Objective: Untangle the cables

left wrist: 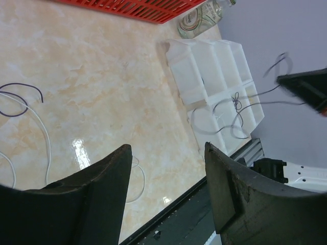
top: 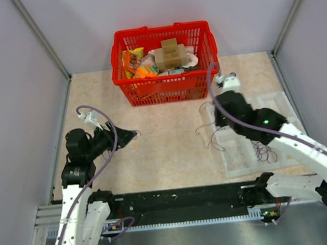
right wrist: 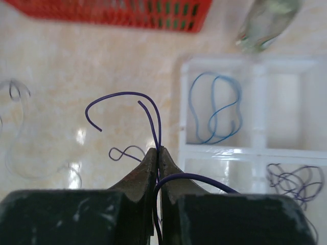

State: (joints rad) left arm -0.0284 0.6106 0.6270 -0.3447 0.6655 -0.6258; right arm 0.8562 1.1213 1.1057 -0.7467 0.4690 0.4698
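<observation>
Cables (right wrist: 286, 178) lie partly in the tray (right wrist: 219, 151), partly loose on the table (right wrist: 76, 66) — the right gripper (right wrist: 157, 151) pinches one purple cable (right wrist: 125, 93), probably to draw it free — the left gripper (left wrist: 167, 148) hangs partly open.

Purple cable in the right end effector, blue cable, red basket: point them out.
purple cable (right wrist: 127, 93): right wrist view, top of its arch.
blue cable (right wrist: 190, 102): right wrist view, left curve of loop.
red basket (top: 166, 90): top external view, front wall.
</observation>
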